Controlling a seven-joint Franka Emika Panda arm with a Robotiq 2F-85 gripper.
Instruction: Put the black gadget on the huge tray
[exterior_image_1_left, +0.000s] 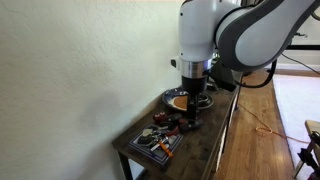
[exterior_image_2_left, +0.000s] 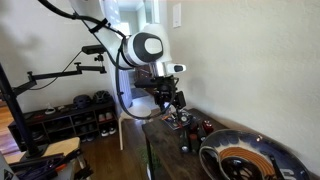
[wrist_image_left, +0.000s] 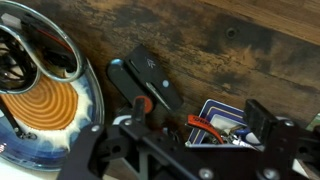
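Note:
The black gadget (wrist_image_left: 152, 76) lies flat on the dark wooden table, tilted, just right of the huge tray in the wrist view. The huge tray (wrist_image_left: 88, 102) is round and dark with a patterned rim and an orange-brown centre. It also shows in both exterior views (exterior_image_1_left: 170, 97) (exterior_image_2_left: 215, 152). My gripper (wrist_image_left: 200, 128) is open and empty. It hangs above the table (exterior_image_1_left: 192, 108) (exterior_image_2_left: 167, 100), over the gap between the gadget and a small rectangular tray. It touches nothing.
A flat rectangular tray (wrist_image_left: 222, 112) of colourful small items, with a red-handled tool, lies right of the gadget (exterior_image_1_left: 155, 143). A wall runs along one long side of the narrow table (wrist_image_left: 230, 40). A curved divider sits inside the round tray.

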